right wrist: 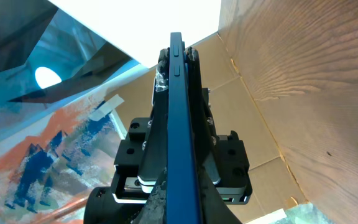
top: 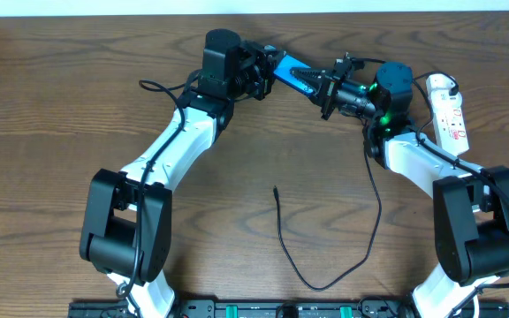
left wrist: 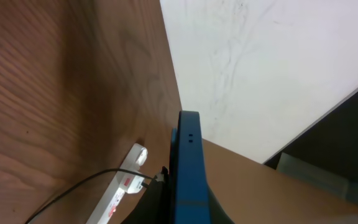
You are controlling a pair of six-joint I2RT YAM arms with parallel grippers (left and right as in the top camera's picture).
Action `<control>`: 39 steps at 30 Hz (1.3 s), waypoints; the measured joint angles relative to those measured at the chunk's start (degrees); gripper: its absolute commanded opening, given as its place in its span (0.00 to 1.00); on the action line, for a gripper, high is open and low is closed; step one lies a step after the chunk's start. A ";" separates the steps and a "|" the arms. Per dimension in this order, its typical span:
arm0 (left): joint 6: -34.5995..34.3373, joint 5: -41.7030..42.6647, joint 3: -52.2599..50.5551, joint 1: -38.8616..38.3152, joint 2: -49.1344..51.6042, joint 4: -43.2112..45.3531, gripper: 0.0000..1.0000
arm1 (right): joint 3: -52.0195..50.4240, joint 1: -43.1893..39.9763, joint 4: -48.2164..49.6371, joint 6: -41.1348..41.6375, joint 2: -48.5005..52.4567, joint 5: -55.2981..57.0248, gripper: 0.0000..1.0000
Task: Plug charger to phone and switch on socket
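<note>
1. The phone (top: 297, 76) sits at the upper centre of the overhead frame, between the two grippers. It is tilted, and a strip of its blue face shows.
2. The left gripper (top: 268, 72) reaches in from the left. Its fingers are pressed against the two faces of the phone's left end, pinching it.
3. The right gripper (top: 327, 88) meets the phone from the right. In the right wrist view the phone stands edge-on, with a finger close against each side – also a pinch.
4. The socket (top: 449, 110) lies flat on the table (top: 60, 106) at the upper right, just beside the right arm.
5. The charger (top: 325, 281) lies slack on the table. Its plug tip (top: 275, 188) rests at frame centre – well apart from the phone – and the cable loops along the lower edge, then rises toward the right arm.
</note>
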 measured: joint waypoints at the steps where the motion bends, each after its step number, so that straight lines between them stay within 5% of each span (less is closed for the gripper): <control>1: 0.04 0.00 0.00 0.00 0.00 0.00 0.07 | -0.02 0.00 -0.02 0.02 0.00 0.00 0.01; 4: 0.04 0.00 0.00 0.00 0.00 0.00 0.08 | 0.00 0.00 0.00 0.07 0.00 0.00 0.10; 6: -0.04 -0.04 0.00 0.00 0.00 -0.07 0.07 | 0.00 0.00 -0.02 -0.09 0.00 -0.04 0.52; 7: -0.33 -0.09 0.00 0.00 0.00 -0.02 0.07 | 0.00 0.04 0.02 -0.46 0.00 -0.98 0.99; 17: 0.44 -0.17 -0.02 1.03 0.17 -0.63 0.07 | 0.11 -0.28 0.63 -4.59 0.00 -10.03 0.99; 23: 5.16 7.28 -0.02 6.71 0.26 -1.29 0.07 | 0.13 -5.57 0.63 -8.15 0.00 -16.90 0.99; 30: 22.93 28.02 -0.02 17.20 0.28 -6.32 0.07 | 0.13 -9.79 0.63 -17.42 0.00 -24.98 0.99; 39: 48.30 51.12 -0.09 26.71 0.35 -24.68 0.07 | 0.17 -5.44 0.07 -25.53 0.00 -28.85 0.99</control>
